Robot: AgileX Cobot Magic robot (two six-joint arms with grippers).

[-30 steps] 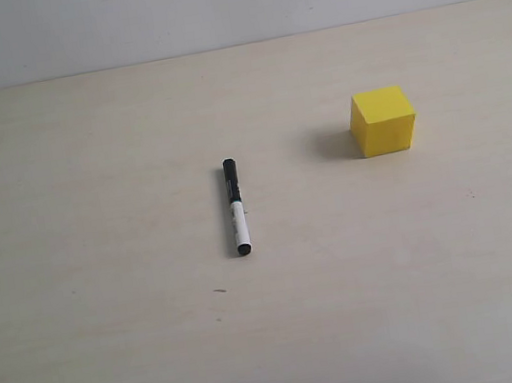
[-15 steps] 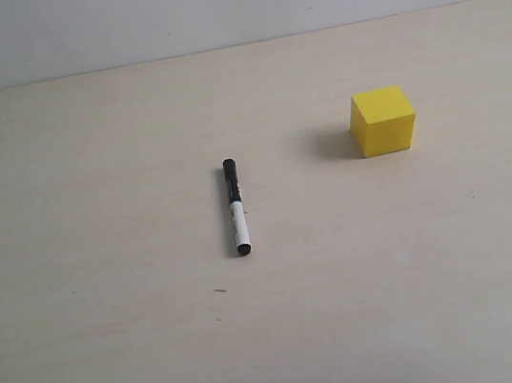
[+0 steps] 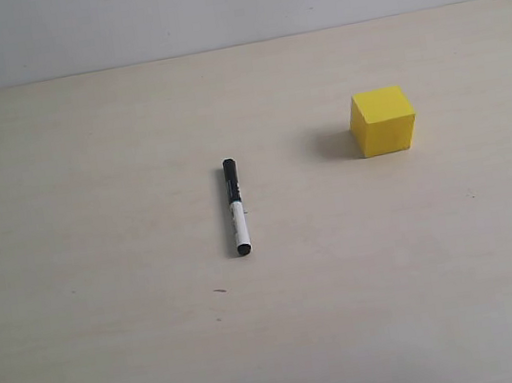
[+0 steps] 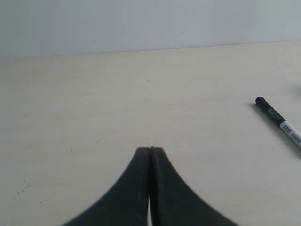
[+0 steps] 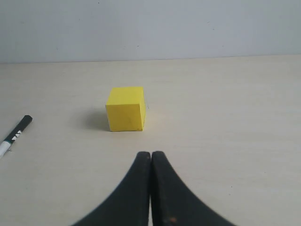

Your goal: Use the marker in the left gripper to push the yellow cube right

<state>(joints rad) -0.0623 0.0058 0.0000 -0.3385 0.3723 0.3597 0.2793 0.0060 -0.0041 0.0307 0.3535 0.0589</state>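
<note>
The marker [image 3: 235, 208], white barrel with a black cap, lies flat on the pale table near the middle, cap end pointing away. Part of the marker [image 4: 278, 122] shows at the edge of the left wrist view, and its cap end [image 5: 15, 132] shows in the right wrist view. The yellow cube [image 3: 382, 121] rests on the table well to the marker's right. My left gripper [image 4: 150, 149] is shut and empty, far from the marker. My right gripper [image 5: 150, 153] is shut and empty too, a short way from the yellow cube [image 5: 125, 108]. Neither arm appears in the exterior view.
The pale wooden table [image 3: 115, 347] runs back to a light grey wall [image 3: 209, 6]. A few tiny dark specks [image 3: 220, 290] mark the surface.
</note>
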